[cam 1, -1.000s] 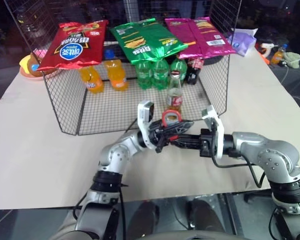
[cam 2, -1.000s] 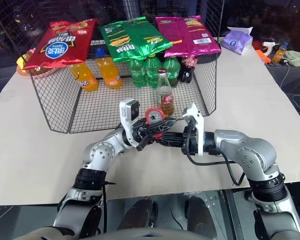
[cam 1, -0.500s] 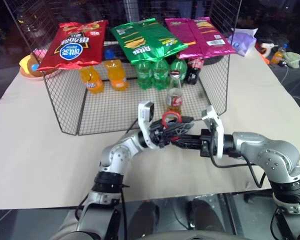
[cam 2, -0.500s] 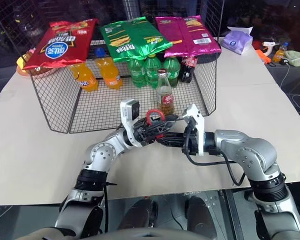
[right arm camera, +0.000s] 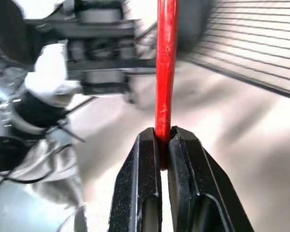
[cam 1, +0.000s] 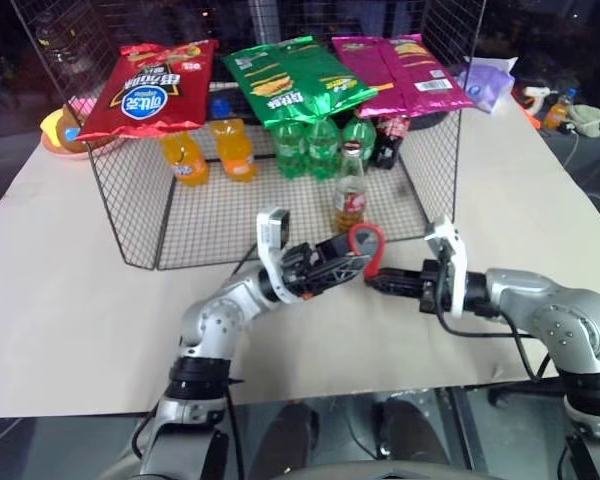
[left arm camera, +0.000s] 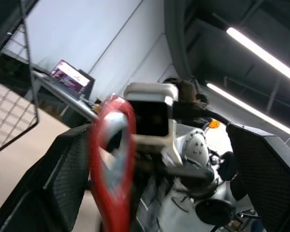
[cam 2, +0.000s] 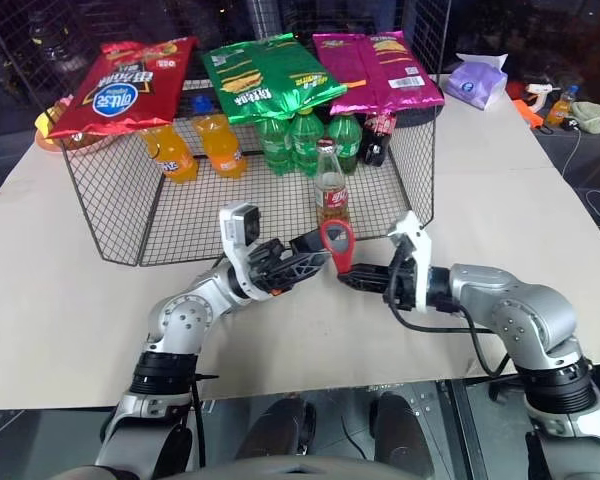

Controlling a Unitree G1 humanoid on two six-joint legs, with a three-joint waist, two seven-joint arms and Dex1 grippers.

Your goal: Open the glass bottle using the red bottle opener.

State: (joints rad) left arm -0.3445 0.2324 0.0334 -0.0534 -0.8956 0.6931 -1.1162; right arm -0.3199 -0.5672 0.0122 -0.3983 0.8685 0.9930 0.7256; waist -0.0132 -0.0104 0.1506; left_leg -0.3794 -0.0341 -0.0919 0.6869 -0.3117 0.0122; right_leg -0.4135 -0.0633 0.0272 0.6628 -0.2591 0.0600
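Pinching red bottle opener (cam 2: 337, 243) handle in my right gripper (cam 2: 346, 279), left gripper (cam 2: 302, 262) spread apart, freeing it for glass bottle (cam 2: 328, 186).

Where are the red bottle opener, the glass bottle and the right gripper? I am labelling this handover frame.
red bottle opener (cam 1: 367, 243), left eye view, on its ring head.
glass bottle (cam 1: 349, 205), left eye view, on its label.
right gripper (right arm camera: 161, 145), right wrist view, between its fingertips.

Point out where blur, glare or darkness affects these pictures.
Left wrist view: the red bottle opener is smeared and soft, and ceiling strip lights glare bright. Right wrist view: the opener's edge and the right gripper clamped on it are sharp, the background streaked. Eye views: evenly lit table, crisp glass bottle, dark surroundings.
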